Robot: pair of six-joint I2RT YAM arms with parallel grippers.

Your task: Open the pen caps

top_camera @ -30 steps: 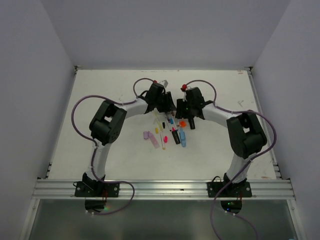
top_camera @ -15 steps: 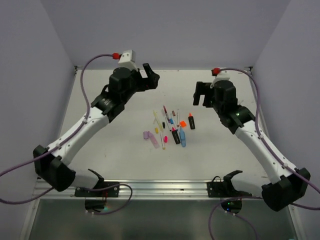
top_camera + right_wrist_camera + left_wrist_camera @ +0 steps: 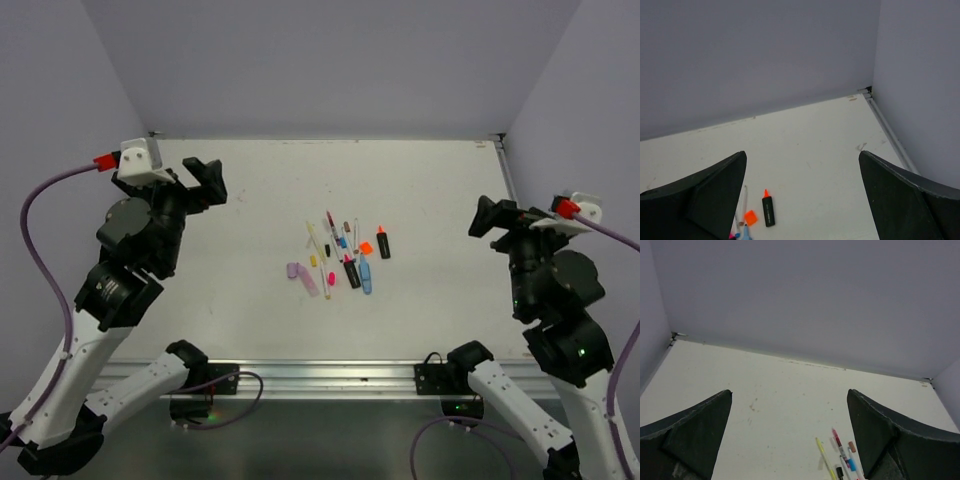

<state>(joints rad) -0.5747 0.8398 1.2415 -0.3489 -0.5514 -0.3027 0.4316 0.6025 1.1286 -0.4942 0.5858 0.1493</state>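
**Both arms raised, pens waiting in the middle**
Your left end effector (image 3: 200,182) hangs spread wide and empty. The pens (image 3: 331,277) lie in a tight cluster mid-worktop (image 3: 230,300), and your right end effector (image 3: 497,218) is likewise open and empty. Descend carelessly and a finger may scatter close-packed neighbours. Only the top view shows the whole cluster. The left wrist view catches its far edge, and the right wrist view shows a black highlighter (image 3: 768,207), tip bared, with an orange cap (image 3: 750,217) just beside it.

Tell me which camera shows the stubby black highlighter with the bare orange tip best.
The right wrist view: the stubby black highlighter with the bare orange tip lies whole and near. The top external view shows it whole but tiny, at the right of the pen cluster. The left wrist view does not show it.
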